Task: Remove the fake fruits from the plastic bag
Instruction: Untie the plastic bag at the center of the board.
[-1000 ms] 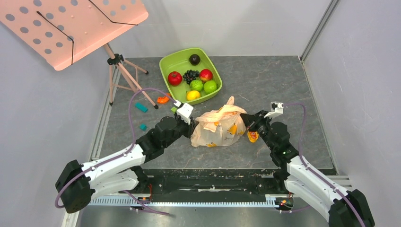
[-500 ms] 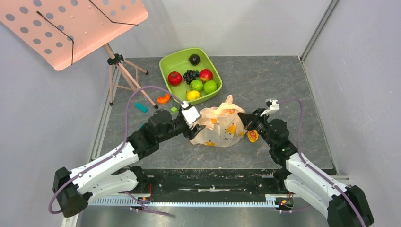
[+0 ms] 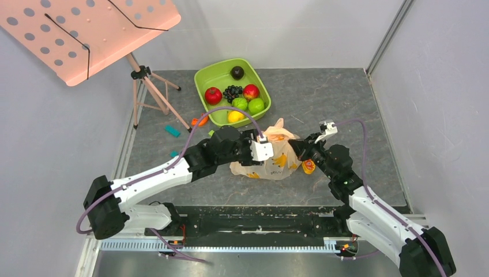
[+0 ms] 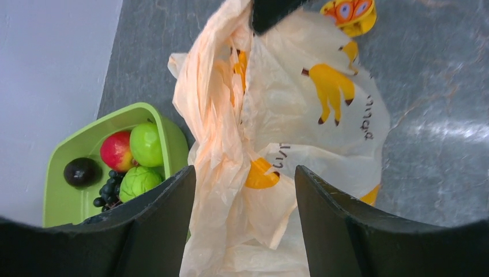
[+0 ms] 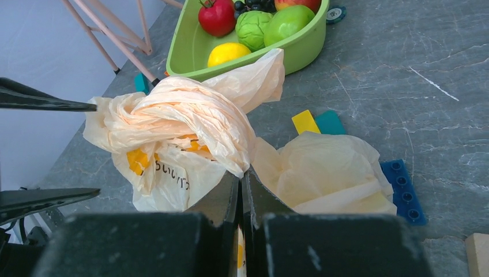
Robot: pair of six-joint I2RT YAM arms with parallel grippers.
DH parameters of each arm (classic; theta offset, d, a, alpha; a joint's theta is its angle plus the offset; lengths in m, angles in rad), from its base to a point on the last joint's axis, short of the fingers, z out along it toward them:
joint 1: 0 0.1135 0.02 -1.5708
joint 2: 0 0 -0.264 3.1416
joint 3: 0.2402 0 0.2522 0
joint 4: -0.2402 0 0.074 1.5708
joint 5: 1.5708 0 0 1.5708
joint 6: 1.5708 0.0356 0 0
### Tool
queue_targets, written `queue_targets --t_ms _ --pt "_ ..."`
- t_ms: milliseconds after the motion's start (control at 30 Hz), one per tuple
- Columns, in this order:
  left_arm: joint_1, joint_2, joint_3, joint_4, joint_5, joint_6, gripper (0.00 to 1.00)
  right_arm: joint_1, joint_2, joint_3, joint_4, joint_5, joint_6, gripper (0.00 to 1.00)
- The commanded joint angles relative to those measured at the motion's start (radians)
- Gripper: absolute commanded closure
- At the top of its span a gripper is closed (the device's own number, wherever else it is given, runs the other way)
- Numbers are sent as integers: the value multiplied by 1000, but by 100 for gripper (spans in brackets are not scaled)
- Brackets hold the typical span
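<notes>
Plastic bag point(image 3: 270, 157), thin and peach-coloured with yellow prints, is lying crumpled in the middle of a grey stone-look table point(image 3: 323, 98), between two robot arms. The fake fruits are showing; they are sitting outside the bag.

The left gripper point(image 4: 242, 173) is hovering directly over the bag with its fingers spread and holding nothing. Seen from its wrist, the bag's bunched, twisted neck is running lengthwise up the gap between the two fingers, away from the wrist. The wider printed body is spilling out past the right-hand finger.

The right gripper point(image 5: 242, 176) is reaching in from the opposite side, its fingers pressed together. It appears to be pinching a fold of the bag at its tips, with the twisted knot of film rising just above and to the left of them.

Both arms are at the bag, but only the left one is free, so the next move is likely turning on it closing around that neck or working into the opening.

Beyond the bag from both grippers, a green tub point(image 5: 294, 49) is holding the fruit. Small coloured blocks point(image 5: 403, 196) are lying near the right gripper. A pink music stand point(image 3: 86, 34) is standing far left, and pale walls are enclosing the table.
</notes>
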Motion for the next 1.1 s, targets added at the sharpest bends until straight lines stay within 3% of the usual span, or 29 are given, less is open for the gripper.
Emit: queue_targets --t_ms 0,233,367,467,633,733,833,933,1067 --pt "-1 23 48 4 -47 148 29 -3 -30 43 -13 -17 -44 100" --pt "6 87 75 32 -77 193 33 -1 -43 40 -28 -29 -59 100" --pt "10 116 93 32 -63 196 40 -1 -54 31 -28 -30 -63 100" --pt "13 133 103 15 -61 195 55 -1 -64 26 -31 -31 -71 100" --pt "15 145 110 -32 -60 194 97 -2 -84 25 -41 -39 -100 99" --pt "15 123 85 -6 -63 179 98 -2 -95 24 -41 -74 -141 85" --pt "15 92 55 28 -54 177 98 -1 -114 32 -42 -132 -210 56" --pt "15 75 37 42 -46 181 98 -1 -146 60 -76 -166 -310 34" --pt "16 58 12 51 -33 202 98 -2 -176 132 -144 -165 -446 25"
